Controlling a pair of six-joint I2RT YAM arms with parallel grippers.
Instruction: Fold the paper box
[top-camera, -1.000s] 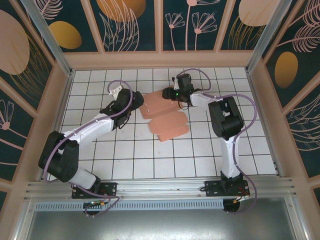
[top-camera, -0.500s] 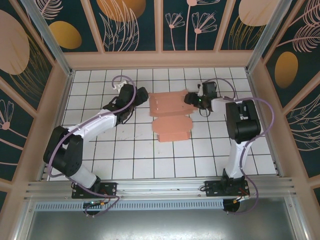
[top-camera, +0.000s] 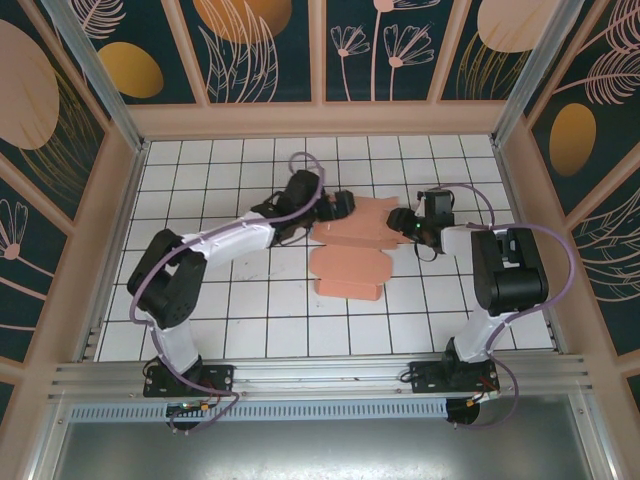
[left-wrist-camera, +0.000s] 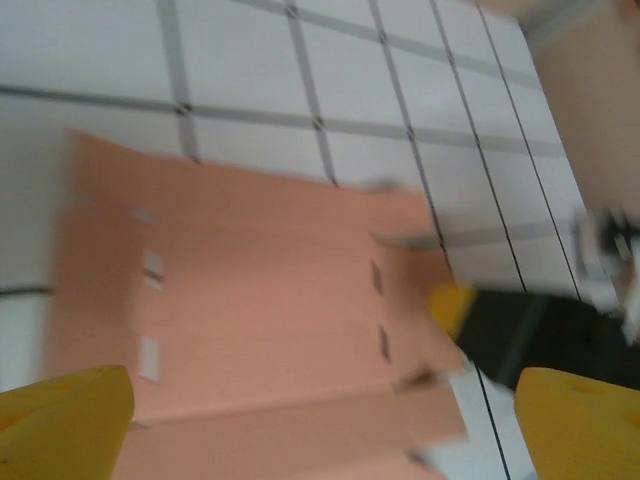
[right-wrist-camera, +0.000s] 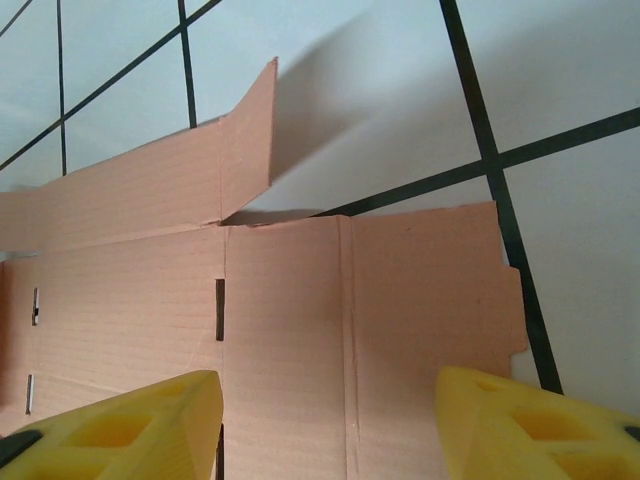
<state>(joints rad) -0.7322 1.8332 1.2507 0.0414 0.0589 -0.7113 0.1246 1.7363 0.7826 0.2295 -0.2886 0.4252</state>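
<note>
A flat paper box (top-camera: 348, 258) is shown mid-frame, flanked by the left gripper (top-camera: 338, 205) and right gripper (top-camera: 402, 219), both spread. It is judged light, easily creased, and best taken by an edge flap.

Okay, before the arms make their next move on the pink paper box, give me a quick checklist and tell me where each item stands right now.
1. Left hand open: ok, jaws wide apart over the sheet's left edge.
2. Right hand open: ok, jaws apart at the sheet's right edge.
3. Paper box lying on the table with both hands at it: ok.
4. Box folded up: not ok, mostly a flat sheet; one flap stands raised.
5. Either hand touching the card: cannot tell.
6. Left wrist view sharp: not ok, blurred.
</note>
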